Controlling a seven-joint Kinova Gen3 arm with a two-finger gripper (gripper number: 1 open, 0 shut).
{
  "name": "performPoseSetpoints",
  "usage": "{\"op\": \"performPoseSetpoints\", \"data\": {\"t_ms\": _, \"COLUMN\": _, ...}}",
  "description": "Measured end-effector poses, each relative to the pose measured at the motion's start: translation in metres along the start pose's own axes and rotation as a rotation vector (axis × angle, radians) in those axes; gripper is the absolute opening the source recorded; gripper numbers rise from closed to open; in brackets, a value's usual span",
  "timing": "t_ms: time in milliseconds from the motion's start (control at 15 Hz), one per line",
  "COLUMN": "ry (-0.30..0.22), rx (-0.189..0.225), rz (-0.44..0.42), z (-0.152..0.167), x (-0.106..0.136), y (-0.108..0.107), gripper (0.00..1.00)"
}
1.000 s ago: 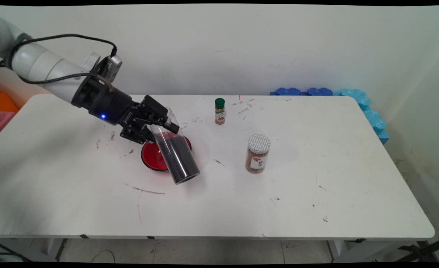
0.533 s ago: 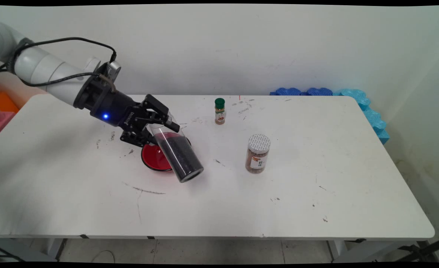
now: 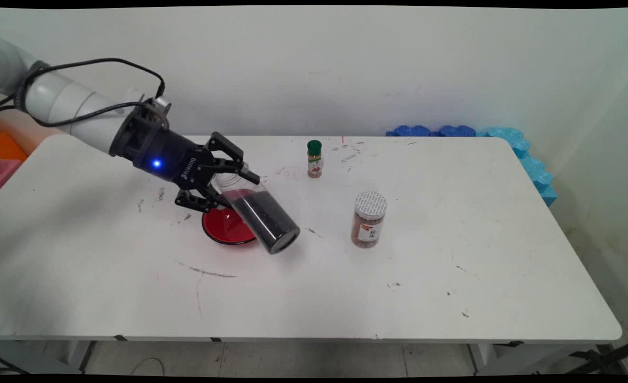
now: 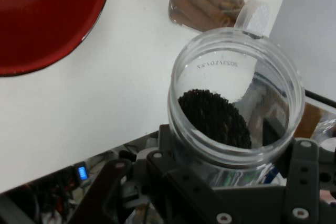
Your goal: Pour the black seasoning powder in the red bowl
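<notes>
Pincer (image 3: 228, 183) clamped on clear jar (image 3: 261, 213) of dark granules — long axis tilted, base down-right. Red bowl (image 3: 223, 227) lay just beneath, on the desk (image 3: 452, 255).

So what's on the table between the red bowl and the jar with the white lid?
Only bare, scuffed table, seen in the main view; the clear jar in the gripper overhangs the bowl's side.

red bowl (image 3: 223, 229): right part hidden behind clear jar (image 3: 261, 215) | hand view: bowl cut off at top-left edge
</notes>
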Motion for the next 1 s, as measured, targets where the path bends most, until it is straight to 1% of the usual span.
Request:
{"op": "performPoseSetpoints", "data": {"t_ms": 600, "ry": -0.018, "rx": -0.046, "rz": -0.174, "z": 0.011, "x": 0.004, "y": -0.005, "gripper": 0.0}}
{"op": "performPoseSetpoints", "data": {"t_ms": 1000, "ry": -0.032, "rx": -0.074, "rz": -0.27, "z": 0.016, "x": 0.006, "y": -0.008, "gripper": 0.0}}
